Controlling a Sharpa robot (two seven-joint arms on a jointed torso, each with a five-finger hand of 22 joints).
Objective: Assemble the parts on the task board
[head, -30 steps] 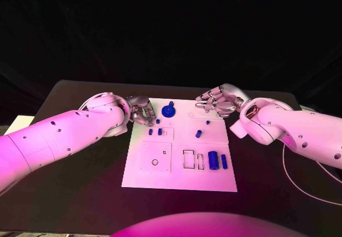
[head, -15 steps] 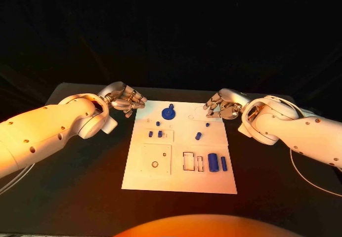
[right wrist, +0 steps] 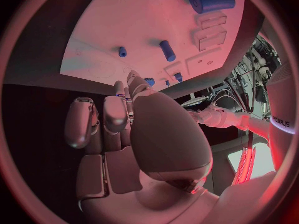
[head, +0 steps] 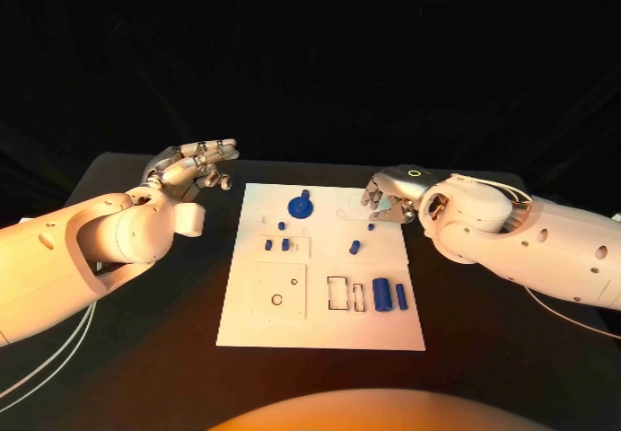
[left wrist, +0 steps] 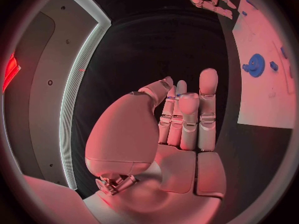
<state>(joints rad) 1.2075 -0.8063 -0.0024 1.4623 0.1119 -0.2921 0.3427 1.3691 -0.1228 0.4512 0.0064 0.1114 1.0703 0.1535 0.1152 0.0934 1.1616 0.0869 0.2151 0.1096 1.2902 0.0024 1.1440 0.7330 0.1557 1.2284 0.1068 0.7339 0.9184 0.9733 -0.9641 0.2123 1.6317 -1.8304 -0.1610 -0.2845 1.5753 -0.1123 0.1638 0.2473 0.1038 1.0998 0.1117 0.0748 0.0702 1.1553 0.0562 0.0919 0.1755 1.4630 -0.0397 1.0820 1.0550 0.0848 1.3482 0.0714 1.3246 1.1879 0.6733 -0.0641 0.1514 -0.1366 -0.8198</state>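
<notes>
On the black table, the white task board carries loose blue parts. Beyond, the right hand curls empty at its far edge; the left hand hovers, fingers extended, holding nothing. A sound pick likely needs one part singled out first.

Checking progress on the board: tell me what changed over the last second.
Left hand lifted off the task board's far left corner and drew out past its left edge, fingers close together, holding nothing. Right hand pulled slightly toward the right edge, fingers curled. The blue parts lie as before.
</notes>
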